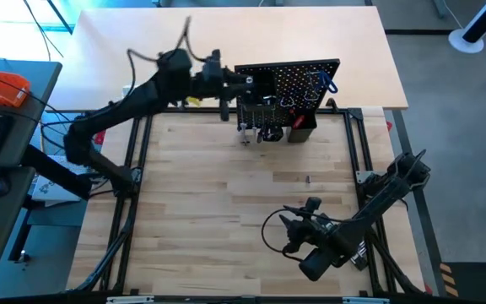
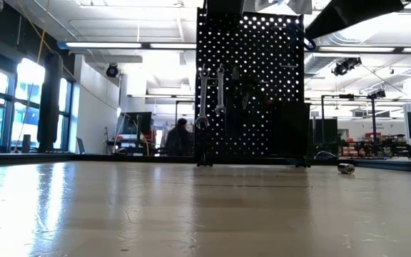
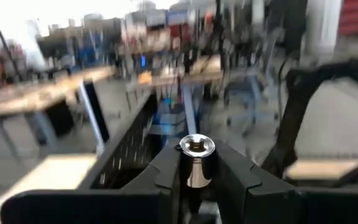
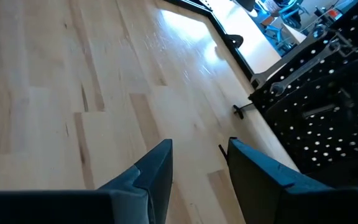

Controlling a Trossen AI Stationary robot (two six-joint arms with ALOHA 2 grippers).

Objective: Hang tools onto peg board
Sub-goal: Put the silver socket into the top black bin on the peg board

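Nearest, the right tool [image 1: 292,234] hangs low over the front of the wooden surface [image 1: 226,203], its two fingers parted with nothing between them; it waits there, pointed toward the board. The middle of the surface carries almost nothing: one small dark piece [image 1: 307,179] lies on the planks well in front of the board, too small to name, and the low view shows a small shiny metal piece [image 2: 346,168] lying on the surface off to one side of the board's foot.

Farther back, the peg board [image 1: 306,80] stands upright at the rear edge. Two silver wrenches [image 2: 210,96] hang side by side on its front, more dark tools sit among the hooks, something blue-handled [image 1: 331,82] hangs near its far end, and a red-handled item [image 1: 297,121] stands in the small black bin [image 1: 302,131].

The left tool [image 3: 194,177] is up at the board's top edge, fingers closed on a short shiny metal socket-like piece [image 3: 195,162].

By my judgement the job is nearly finished: most tools are already hung, the held piece has yet to be placed, and perhaps the stray bits remain.
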